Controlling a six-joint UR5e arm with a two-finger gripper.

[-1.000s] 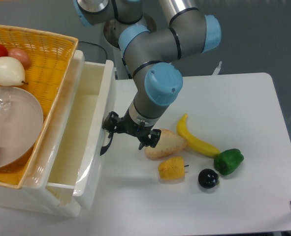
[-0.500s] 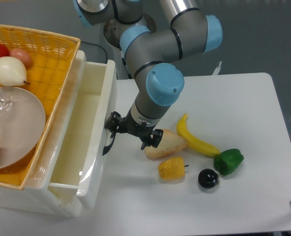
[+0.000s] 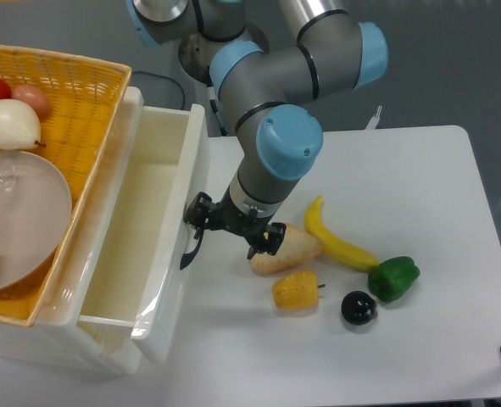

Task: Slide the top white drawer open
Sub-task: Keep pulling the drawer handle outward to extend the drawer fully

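The drawer (image 3: 148, 246) had been drawn further right; its handle (image 3: 189, 248) was hooked by the tool (image 3: 231, 231), whose grip could not be told.

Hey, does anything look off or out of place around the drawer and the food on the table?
Nothing spilled or broken. The one oddity: the claw sits at the top drawer's black handle with its far finger crowding the bread roll.

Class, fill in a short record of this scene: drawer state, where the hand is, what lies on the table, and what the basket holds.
Drawer: top white drawer pulled out, inside looks empty
Hand: hand at the black handle; grip unclear
Table: bread roll, banana, green pepper, yellow piece, dark round fruit
Basket: yellow wicker basket holds a pear and a beige plate
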